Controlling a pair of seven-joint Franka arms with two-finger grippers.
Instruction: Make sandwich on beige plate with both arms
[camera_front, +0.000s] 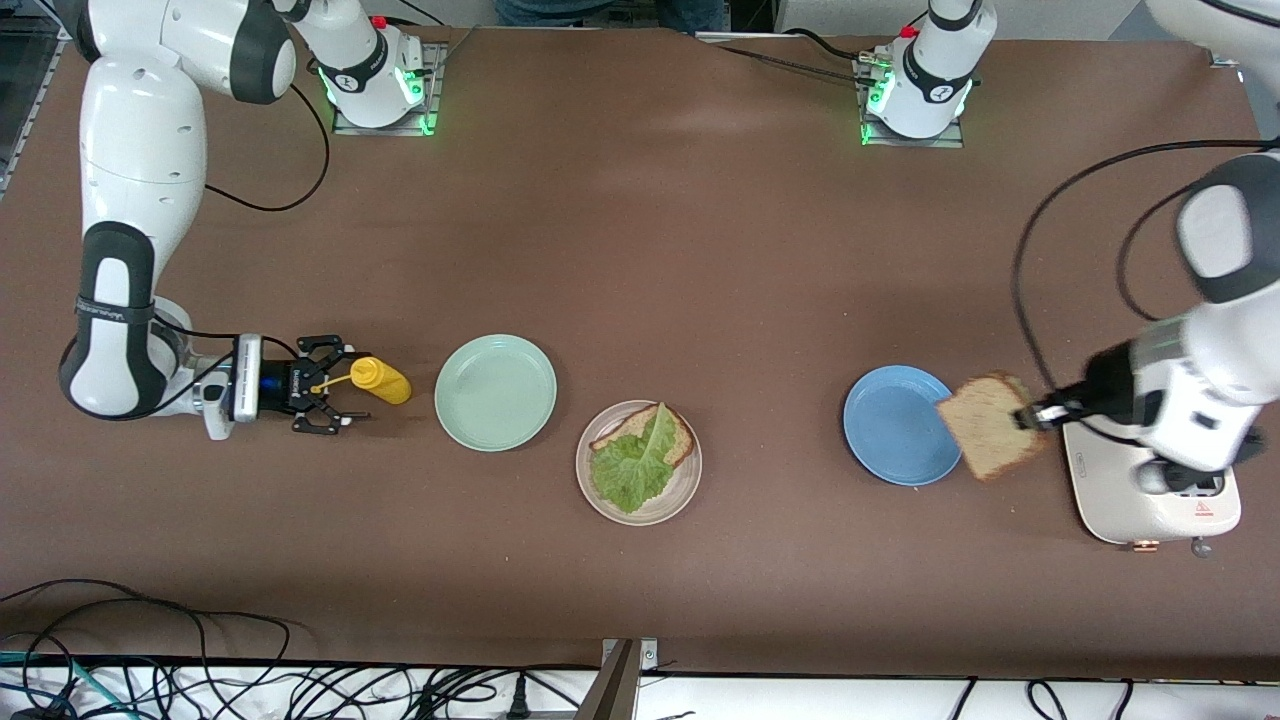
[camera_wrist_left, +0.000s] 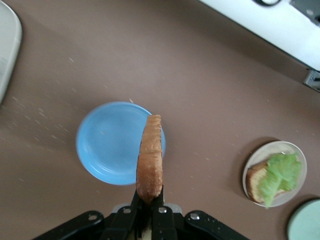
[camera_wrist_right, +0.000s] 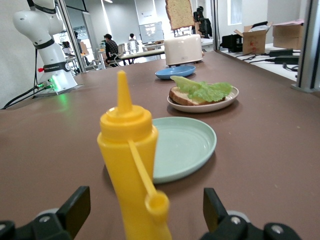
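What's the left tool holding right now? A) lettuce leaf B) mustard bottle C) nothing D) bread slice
D: the left tool is shut on a bread slice, held in the air over the edge of the blue plate, beside the toaster.

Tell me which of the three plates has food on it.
The beige plate, between the mint green plate and blue plate; it alone holds bread and lettuce.
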